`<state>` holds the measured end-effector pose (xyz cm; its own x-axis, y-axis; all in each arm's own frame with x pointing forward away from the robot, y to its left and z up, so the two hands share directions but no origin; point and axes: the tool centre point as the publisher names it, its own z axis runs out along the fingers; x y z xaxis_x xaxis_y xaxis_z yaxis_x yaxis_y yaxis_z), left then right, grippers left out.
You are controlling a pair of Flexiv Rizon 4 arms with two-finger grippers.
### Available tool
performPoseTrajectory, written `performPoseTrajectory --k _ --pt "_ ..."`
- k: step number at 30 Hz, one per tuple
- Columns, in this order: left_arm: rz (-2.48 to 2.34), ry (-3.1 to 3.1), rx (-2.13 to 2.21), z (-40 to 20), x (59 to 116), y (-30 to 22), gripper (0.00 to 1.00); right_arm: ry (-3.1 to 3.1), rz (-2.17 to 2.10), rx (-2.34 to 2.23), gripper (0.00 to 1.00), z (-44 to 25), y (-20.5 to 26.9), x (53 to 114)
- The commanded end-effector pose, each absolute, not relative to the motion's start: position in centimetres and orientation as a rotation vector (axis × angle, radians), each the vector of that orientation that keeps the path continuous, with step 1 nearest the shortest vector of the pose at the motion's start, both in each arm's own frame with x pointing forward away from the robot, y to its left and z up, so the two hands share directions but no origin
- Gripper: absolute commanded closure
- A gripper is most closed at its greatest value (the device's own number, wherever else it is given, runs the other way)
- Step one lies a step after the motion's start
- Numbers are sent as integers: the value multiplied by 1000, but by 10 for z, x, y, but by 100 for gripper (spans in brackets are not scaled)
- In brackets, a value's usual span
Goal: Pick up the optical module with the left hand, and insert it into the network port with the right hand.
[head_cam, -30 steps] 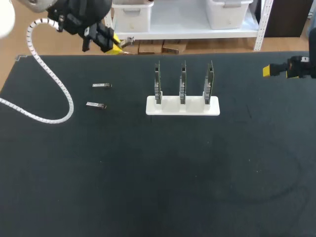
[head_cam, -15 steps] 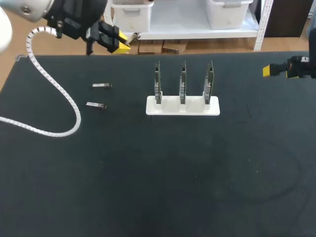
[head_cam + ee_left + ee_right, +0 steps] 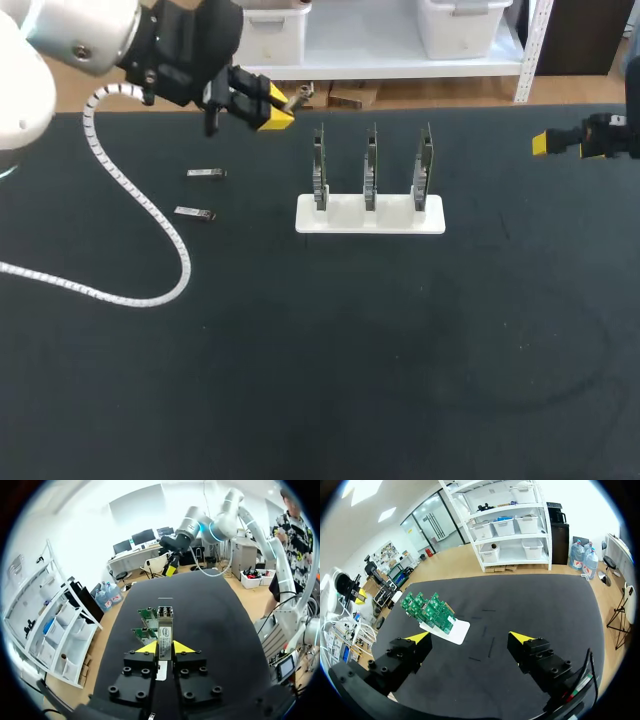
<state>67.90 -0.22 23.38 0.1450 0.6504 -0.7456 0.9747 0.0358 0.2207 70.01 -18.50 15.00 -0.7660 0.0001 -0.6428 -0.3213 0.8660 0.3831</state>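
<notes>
1. The optical module (image 3: 164, 635) is sitting gripped in the left end effector (image 3: 165, 647) above the table's (image 3: 320, 350) far edge; pick-up looks done.
2. The right end effector (image 3: 470, 637) is hovering open near the right edge; handover and insertion are pending.

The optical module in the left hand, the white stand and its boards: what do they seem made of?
The optical module looks like bare metal: its silver-grey casing shines in the left hand. The white stand is probably plastic, plain matte white, though a painted material is possible. The boards look like green circuit laminate with small parts mounted.
</notes>
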Motion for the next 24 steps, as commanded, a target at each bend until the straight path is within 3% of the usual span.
performPoseTrajectory --k 1,24 --pt "-594 1547 1661 226 683 -7 100 2374 636 -231 0 150 -185 700" --pt "-561 1459 1720 226 690 -29 100 2374 636 -231 0 150 -185 700"
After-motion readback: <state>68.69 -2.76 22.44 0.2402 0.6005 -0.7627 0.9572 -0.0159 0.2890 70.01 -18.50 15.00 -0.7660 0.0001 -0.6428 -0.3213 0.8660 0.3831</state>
